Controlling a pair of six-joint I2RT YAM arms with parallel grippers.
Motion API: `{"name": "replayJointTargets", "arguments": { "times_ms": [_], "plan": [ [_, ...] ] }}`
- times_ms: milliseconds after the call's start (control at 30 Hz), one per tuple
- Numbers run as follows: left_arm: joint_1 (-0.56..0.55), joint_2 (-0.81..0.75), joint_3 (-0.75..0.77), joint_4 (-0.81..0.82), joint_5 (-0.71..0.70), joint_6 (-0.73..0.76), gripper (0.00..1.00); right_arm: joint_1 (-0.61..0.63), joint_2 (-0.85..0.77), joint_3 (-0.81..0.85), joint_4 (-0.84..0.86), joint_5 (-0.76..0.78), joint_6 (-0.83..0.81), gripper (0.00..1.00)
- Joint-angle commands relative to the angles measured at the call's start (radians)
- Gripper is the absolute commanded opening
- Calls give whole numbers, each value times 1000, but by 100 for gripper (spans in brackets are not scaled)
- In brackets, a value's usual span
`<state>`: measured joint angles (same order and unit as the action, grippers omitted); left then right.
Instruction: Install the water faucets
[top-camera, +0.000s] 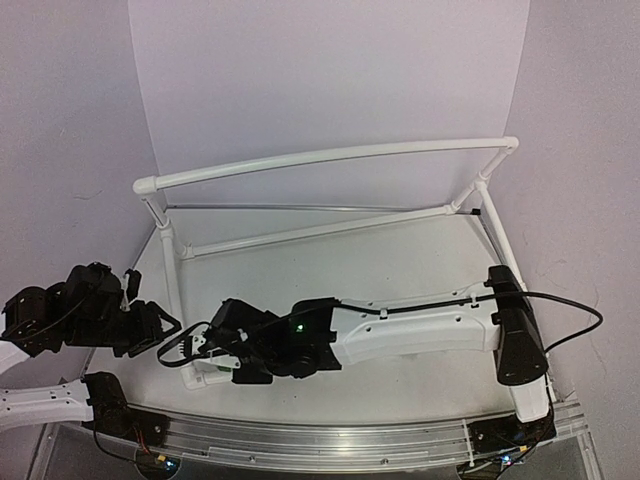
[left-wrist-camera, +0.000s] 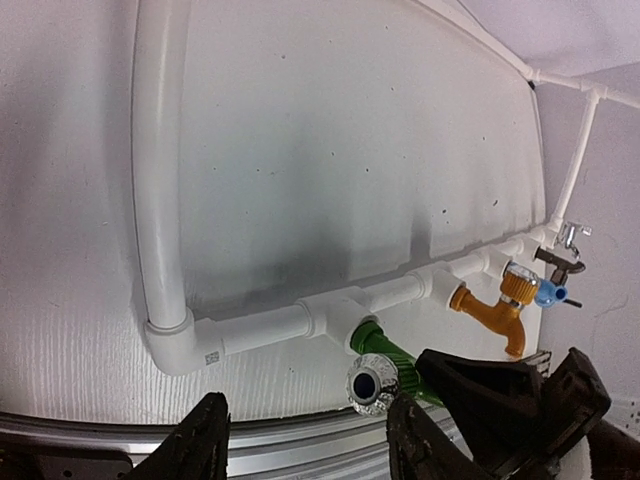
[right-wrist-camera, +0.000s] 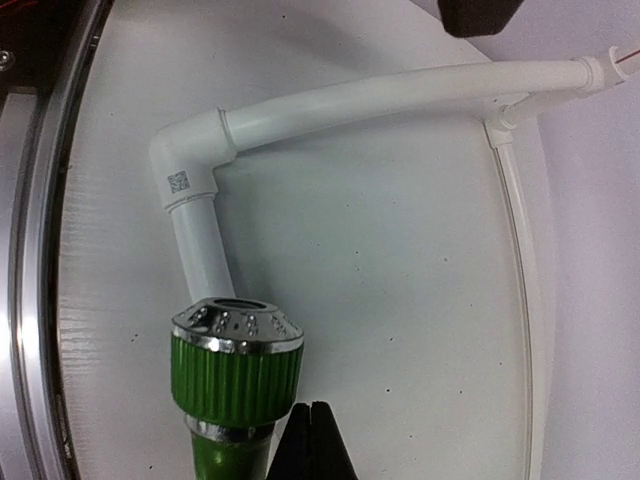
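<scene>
A green water faucet (left-wrist-camera: 383, 345) with a shiny studded cap (left-wrist-camera: 372, 385) sits in a tee of the white pipe frame (left-wrist-camera: 160, 200). Further along the same pipe are a golden-orange faucet (left-wrist-camera: 494, 310), a blue one (left-wrist-camera: 548, 292) and a silver one (left-wrist-camera: 567, 240). My left gripper (left-wrist-camera: 305, 420) stands open just in front of the green faucet, its right finger (left-wrist-camera: 420, 445) close to the cap, nothing between the fingers. My right gripper (right-wrist-camera: 318, 410) is shut and empty, its tips right beside the green ribbed knob (right-wrist-camera: 235, 380). From above, both grippers (top-camera: 165, 325) (top-camera: 197, 350) meet at the frame's near-left corner.
The pipe frame (top-camera: 330, 155) runs round the white table, with a raised bar at the back. A metal rail (top-camera: 350, 440) lines the near edge. The right arm (top-camera: 420, 330) lies across the front of the table. Walls close in on three sides.
</scene>
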<state>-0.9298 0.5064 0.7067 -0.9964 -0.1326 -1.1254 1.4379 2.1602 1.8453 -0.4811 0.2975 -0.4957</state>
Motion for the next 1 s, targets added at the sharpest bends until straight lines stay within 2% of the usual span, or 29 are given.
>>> {"name": "replayJointTargets", "arguments": {
  "times_ms": [0, 133, 300, 467, 733, 967],
  "plan": [
    [-2, 23, 1, 43, 143, 117, 54, -12, -117, -5, -4, -65, 68, 1],
    [-3, 81, -43, 136, 316, 177, 54, -92, -152, -13, -9, -130, 132, 3],
    [-3, 108, -55, 180, 404, 234, 53, -155, -178, -82, -10, -222, 171, 4],
    [-3, 155, -69, 207, 485, 263, 49, -165, -174, -117, -12, -300, 177, 4],
    [-4, 228, -102, 252, 552, 275, 38, -165, -175, -145, -37, -444, 172, 2],
    [-3, 302, -128, 350, 542, 274, 35, -165, -179, -161, -61, -545, 167, 1]
  ]
}}
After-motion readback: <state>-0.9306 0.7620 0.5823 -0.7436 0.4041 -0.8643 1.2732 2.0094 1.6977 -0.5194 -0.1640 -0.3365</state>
